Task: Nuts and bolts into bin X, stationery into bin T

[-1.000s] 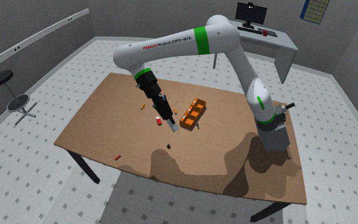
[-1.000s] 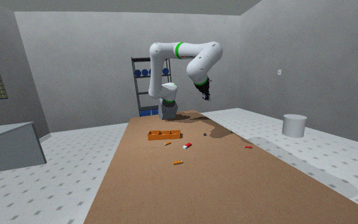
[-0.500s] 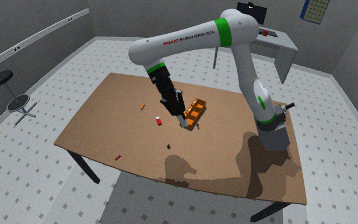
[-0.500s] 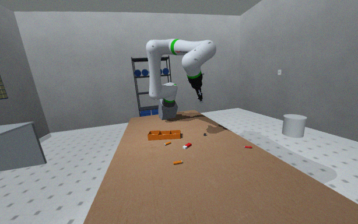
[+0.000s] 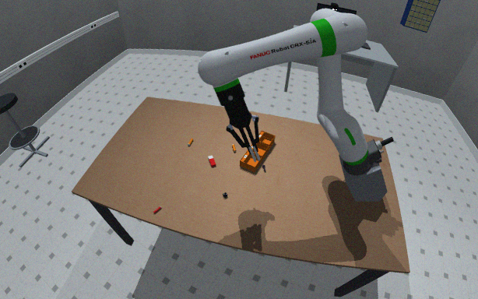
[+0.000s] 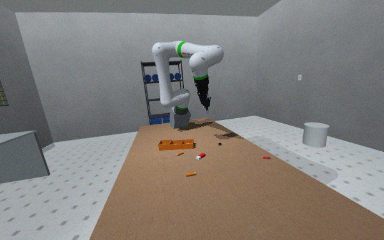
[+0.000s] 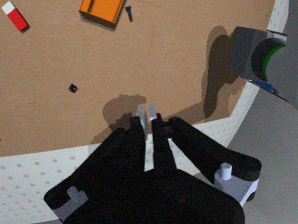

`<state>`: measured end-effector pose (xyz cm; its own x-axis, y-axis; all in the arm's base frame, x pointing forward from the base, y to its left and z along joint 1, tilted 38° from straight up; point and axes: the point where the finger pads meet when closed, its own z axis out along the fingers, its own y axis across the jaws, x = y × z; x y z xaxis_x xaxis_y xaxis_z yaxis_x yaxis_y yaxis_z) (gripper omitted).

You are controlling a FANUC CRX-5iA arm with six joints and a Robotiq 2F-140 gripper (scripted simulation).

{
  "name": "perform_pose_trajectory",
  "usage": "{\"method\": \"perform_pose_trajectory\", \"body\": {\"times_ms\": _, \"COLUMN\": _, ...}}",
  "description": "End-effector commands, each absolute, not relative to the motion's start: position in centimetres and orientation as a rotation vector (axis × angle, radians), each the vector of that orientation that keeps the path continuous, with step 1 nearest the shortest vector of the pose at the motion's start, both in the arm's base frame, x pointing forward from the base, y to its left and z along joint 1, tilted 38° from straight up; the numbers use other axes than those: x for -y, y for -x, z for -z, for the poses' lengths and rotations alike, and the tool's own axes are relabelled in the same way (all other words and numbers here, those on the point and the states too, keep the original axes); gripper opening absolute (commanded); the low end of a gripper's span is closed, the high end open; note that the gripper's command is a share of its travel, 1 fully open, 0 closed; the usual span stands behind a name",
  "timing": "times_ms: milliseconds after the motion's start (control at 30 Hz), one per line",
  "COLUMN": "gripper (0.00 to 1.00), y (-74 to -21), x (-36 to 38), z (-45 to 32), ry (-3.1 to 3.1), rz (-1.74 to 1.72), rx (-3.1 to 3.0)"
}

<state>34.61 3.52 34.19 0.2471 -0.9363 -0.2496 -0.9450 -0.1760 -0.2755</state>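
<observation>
Top view: my black pincer with pale grey fingertips [image 5: 254,157] [image 6: 206,112] slants down near the centre, its tips overlapping the orange, open-topped, compartmented tray [image 5: 248,167] [image 6: 176,147] [image 7: 97,17]. Just beside the tray's lower end lies a dark bolt [image 5: 264,168] [image 7: 129,13]. Left of the tray I see a short orange stick [image 5: 233,148] [image 6: 179,154], then a red-and-white block [image 5: 212,161] [image 6: 201,156] [image 7: 15,16], with a second orange stick [image 5: 190,142] [image 6: 191,174] further up and left. A small black nut-like piece [image 5: 225,195] [image 6: 220,144] [image 7: 73,88] sits below centre, and a short red stick [image 5: 157,210] [image 6: 266,157] lies towards the lower left. All of them rest on the brown tabletop [image 5: 175,175] [image 6: 187,203] [image 7: 50,115].

Exterior view: I hang raised above the table's far end, upper centre of the frame. The tray stands flat left of centre, both orange sticks and the block outside it; the red stick is at right, near the table edge.

Wrist view: I am clenched almost fully, a slim gap between my fingertips and nothing in it. The tray is cut off at the top, the bolt just right of it; the block is upper left, the black piece below it.
</observation>
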Motion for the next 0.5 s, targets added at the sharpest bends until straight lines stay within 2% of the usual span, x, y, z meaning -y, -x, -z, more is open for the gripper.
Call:
{"method": "perform_pose_trajectory", "body": {"times_ms": 0, "gripper": 0.15, "y": -34.3, "x": -2.5, "z": -33.7, "ry": 2.211, "rz": 0.047, "rx": -1.647}}
{"method": "perform_pose_trajectory", "body": {"times_ms": 467, "gripper": 0.15, "y": -33.6, "x": 3.0, "z": -31.3, "ry": 2.569, "rz": 0.475, "rx": -1.136}}
